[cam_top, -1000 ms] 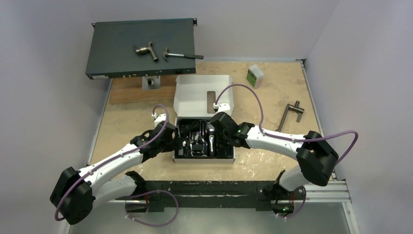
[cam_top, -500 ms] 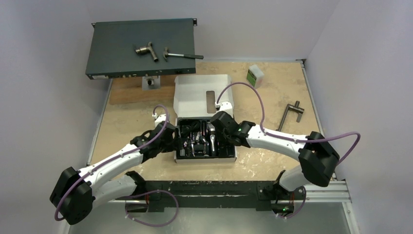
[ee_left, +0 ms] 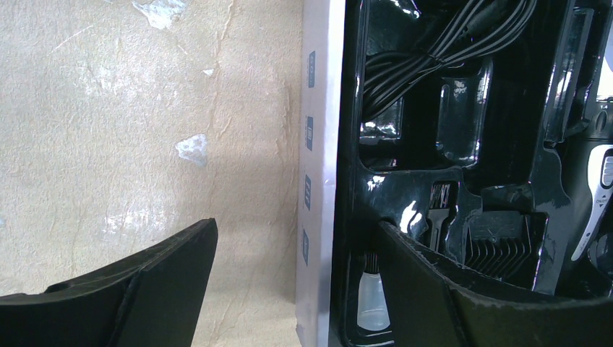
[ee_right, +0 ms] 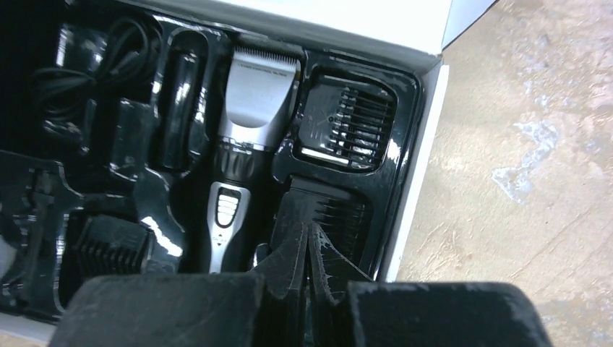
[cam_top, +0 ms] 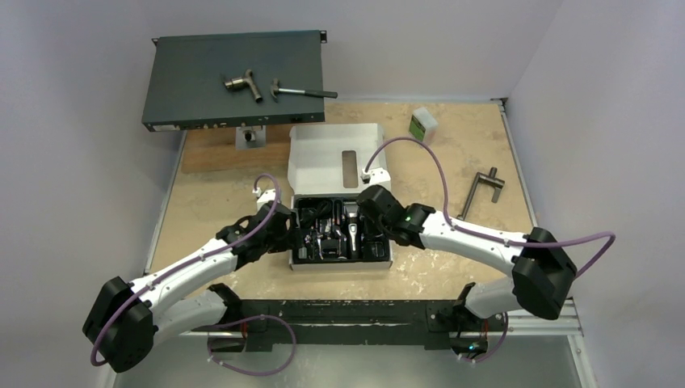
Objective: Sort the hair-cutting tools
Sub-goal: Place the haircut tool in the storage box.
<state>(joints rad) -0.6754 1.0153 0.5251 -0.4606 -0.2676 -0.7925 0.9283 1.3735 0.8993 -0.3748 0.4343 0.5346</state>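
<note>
My left tool [ee_left: 295, 233] is spread wide and grips nothing. It straddles the left wall of the white box [ee_left: 318, 144], one finger [ee_left: 155, 278] outside over the bench [ee_left: 130, 108] and the other finger [ee_left: 463, 303] inside over the black tray [ee_left: 405, 181]. My right tool [ee_right: 307, 242] is closed, its tips pressed together with nothing visible between them. It sits low over the near right pocket of the tray, right at the near comb [ee_right: 338, 211]; I can't tell if it touches. The hair clipper [ee_right: 246, 137] lies in the middle slot, blade end toward the box's far wall. The far comb [ee_right: 354, 119] is seated in the pocket just to its right, beyond the near comb. A third comb [ee_right: 108, 246] sits in a near left pocket, and the left wrist view shows comb teeth too [ee_left: 499, 238]. A coiled black cable [ee_right: 79, 79] fills the far left pocket. A small pale piece [ee_left: 372, 296] stands in the near left corner, too blurred to identify. From the top view the box is on the bench between my arms with its lid [cam_top: 327, 158] flipped back. A dark flat unit [cam_top: 202, 81] at the back left carries a pipe fitting [cam_top: 242, 83] and a hammer [cam_top: 303, 93]. A T-shaped handle [cam_top: 483, 190] lies on the bench right of the box, well apart, and a small green-and-white carton [cam_top: 422, 125] sits at the back.
</note>
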